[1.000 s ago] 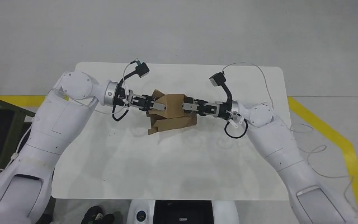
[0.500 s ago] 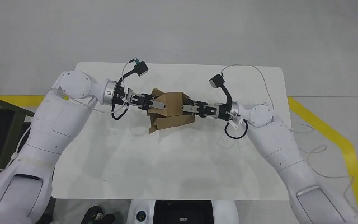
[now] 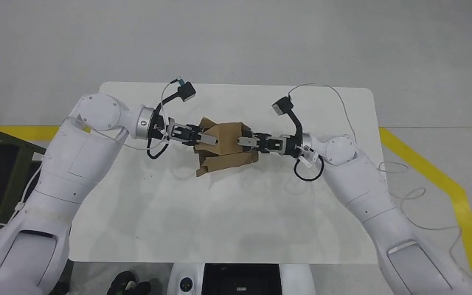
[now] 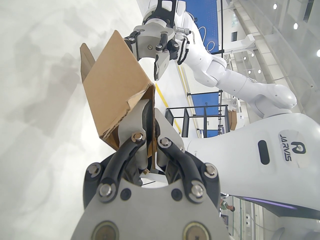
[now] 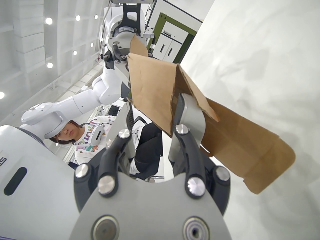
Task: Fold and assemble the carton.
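I see the brown cardboard carton (image 3: 225, 144), partly folded, held up off the white rectangular table (image 3: 295, 214) between both arms near its middle. My left gripper (image 4: 149, 109) is pinched narrow on the edge of one carton wall. My right gripper (image 5: 156, 103) stands wide, straddling the opposite wall, with one finger inside against a flap and the other outside, clear of the cardboard.

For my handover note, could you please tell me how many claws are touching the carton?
2. The left claw is clamped on one end of the carton; the right claw touches the opposite end, above the table.
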